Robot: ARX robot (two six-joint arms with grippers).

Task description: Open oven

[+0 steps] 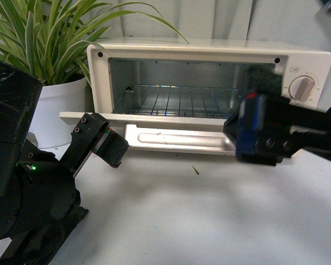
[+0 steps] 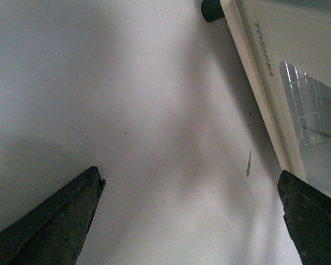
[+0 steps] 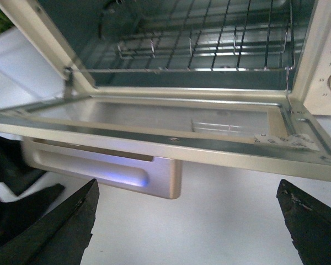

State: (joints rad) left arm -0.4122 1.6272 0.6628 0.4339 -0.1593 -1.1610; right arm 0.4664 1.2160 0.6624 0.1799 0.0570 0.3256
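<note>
The oven [image 1: 209, 55] is sitting on the bench [image 1: 209, 210] with its door [image 1: 154, 118] only partly lowered, so I am thinking the left claw [image 1: 102, 139] and right claw [image 3: 187, 190], both gaping wide and holding nothing, should be gently lowering that door the rest of the way.

Bright, cool, even light. Soft shadows lie on the table [image 2: 99, 83] beside the oven [image 2: 265, 66]. Bluish glare marks the handle [image 3: 127, 178]. In the front view the right arm [image 1: 265, 135] is blurred.

A white bench [image 1: 209, 221] carries a white pot [image 1: 55, 110] of striped green leaves [image 1: 38, 38]. Behind the pot hangs a pale grey curtain [image 1: 220, 19].
</note>
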